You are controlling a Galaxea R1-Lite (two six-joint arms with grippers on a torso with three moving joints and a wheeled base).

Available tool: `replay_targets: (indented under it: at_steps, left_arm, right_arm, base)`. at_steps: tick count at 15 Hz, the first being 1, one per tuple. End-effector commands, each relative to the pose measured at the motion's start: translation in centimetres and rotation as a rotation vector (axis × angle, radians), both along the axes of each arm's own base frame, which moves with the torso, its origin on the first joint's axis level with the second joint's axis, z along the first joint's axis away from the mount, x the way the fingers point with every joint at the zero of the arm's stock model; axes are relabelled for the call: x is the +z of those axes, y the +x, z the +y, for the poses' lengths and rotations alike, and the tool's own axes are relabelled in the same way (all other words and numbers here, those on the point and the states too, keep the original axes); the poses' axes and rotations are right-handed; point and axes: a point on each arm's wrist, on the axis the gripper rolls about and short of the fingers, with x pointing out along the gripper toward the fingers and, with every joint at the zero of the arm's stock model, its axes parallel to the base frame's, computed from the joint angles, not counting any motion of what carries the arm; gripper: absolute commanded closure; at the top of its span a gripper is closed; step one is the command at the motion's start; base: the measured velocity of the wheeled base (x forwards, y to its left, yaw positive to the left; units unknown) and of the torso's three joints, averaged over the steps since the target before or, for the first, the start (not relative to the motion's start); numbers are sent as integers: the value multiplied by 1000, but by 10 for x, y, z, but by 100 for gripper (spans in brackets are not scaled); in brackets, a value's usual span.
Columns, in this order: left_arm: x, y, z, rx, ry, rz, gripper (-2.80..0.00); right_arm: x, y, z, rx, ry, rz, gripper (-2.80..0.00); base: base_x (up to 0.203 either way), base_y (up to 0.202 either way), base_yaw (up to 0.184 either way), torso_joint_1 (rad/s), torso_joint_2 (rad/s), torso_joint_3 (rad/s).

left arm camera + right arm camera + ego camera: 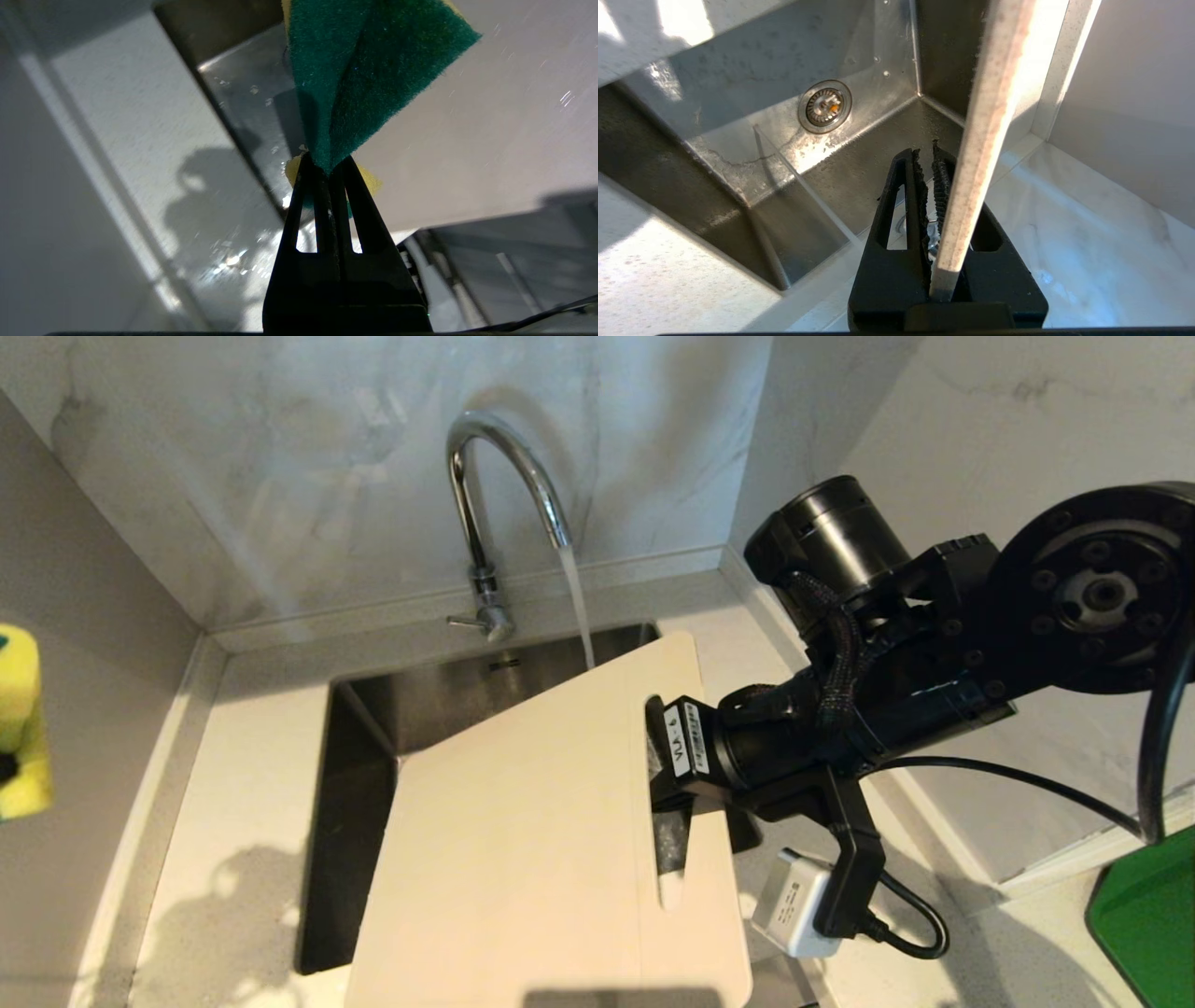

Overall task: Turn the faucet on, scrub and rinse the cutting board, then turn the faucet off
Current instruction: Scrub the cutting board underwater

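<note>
Water runs from the faucet (pixel 504 495) behind the cutting board (pixel 532 840), tilted over the sink (pixel 373 728) at centre frame, right gripper (pixel 931 186) apparently clamped through its handle slot. Left gripper (pixel 327 172), pinching a sponge (pixel 369 70), moves at the left edge.

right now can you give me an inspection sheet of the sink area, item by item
surface: pale speckled counter around a steel sink, wet inside.
job's things: faucet running, its stream falling behind the far edge of the cutting board, which is held tilted over the sink.
clutter: green flat object at the right edge of the counter.
grippers: right tool shut on the cutting board's edge by the handle slot; left tool shut on a yellow-and-green sponge, off to the left.
cables: black cable looping from the right arm; short one at the wrist camera.
surroundings: marble-look wall behind and to the right.
</note>
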Motion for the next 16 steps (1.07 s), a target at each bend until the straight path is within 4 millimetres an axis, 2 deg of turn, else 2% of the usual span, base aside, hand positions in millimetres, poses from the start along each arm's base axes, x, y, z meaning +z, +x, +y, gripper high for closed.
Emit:
replay_targets:
  at_steps: [1,3,6,8,12,14,16]
  left_arm:
    - [30,64,-18,-16,-69,97,0]
    - [43,94,-33,-41,-136,176,0]
    - [39,117,-76,-128,-219,311,0]
    - [25,134,-103,-144,-245,412,0]
    - [-21,171,-147,-111,-229,604,0]
    - [-42,186,-162,-65,-189,646,0]
    - [-53,202,-172,-5,-168,644,0]
  right_arm:
    - [1,8,8,19,2,-17,0]
    - [6,14,14,18,17,-31,0]
    - [7,15,21,33,10,-19,0]
    - [7,15,21,33,9,-18,0]
    - [5,16,23,31,4,-13,0]
    - [4,16,23,32,3,-11,0]
    - [4,15,22,30,3,-9,0]
  base:
    - [0,0,0,0,0,0]
    - [0,0,0,0,0,0]
    - [0,0,0,0,0,0]
    - [0,0,0,0,0,0]
    - [0,0,0,0,0,0]
    - [0,0,0,0,0,0]
    - [0,0,0,0,0,0]
